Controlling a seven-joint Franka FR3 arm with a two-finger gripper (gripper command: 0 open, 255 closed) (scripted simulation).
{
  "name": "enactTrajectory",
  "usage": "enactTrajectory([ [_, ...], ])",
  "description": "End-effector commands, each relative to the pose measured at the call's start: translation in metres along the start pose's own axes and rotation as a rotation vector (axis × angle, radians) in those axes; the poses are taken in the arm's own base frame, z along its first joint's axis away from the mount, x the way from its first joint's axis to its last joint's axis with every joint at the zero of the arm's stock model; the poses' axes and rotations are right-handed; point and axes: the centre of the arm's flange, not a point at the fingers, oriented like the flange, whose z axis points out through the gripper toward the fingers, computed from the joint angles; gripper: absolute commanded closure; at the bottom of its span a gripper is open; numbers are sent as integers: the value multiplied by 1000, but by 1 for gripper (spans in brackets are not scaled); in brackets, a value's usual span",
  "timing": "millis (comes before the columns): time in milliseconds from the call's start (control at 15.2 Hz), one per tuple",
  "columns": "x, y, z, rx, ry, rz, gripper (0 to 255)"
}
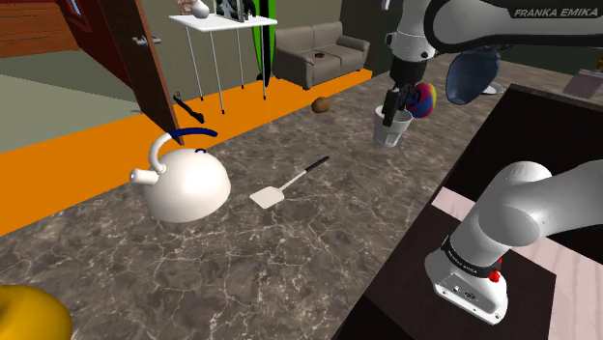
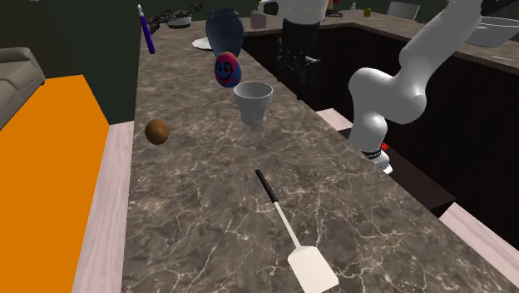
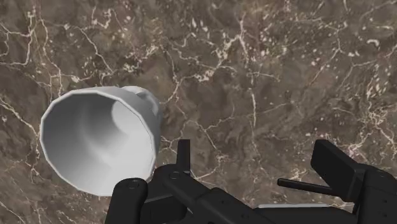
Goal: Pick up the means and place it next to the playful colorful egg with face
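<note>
White cup [image 1: 392, 131] stands upright on the marbled surface [image 1: 319, 251], right beside the colorful smiley egg [image 1: 423, 98]. The arm arches over it, end effector [image 3: 254, 153] pointing down just above the cup, fingers spread, gripping nothing.

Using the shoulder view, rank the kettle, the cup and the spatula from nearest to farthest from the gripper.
1. Cup: just below the open gripper, at the far end of the counter.
2. Spatula: mid-counter, to that view's left of the cup and lower in the picture.
3. Kettle: farther left still, beyond the spatula.
</note>
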Motion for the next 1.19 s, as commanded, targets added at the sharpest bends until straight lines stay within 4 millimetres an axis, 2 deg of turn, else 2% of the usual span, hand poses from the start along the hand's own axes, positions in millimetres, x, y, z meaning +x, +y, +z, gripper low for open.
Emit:
enactTrajectory([
  [0,0,0,0,0,0,0,0],
  [264,46,-18,14,7,8,-242,0],
  [528,86,-47,27,14,15,-484,0],
  [858,126,-95,43,23,24,-787,0],
  [1122,145,-140,56,30,32,-1029,0],
])
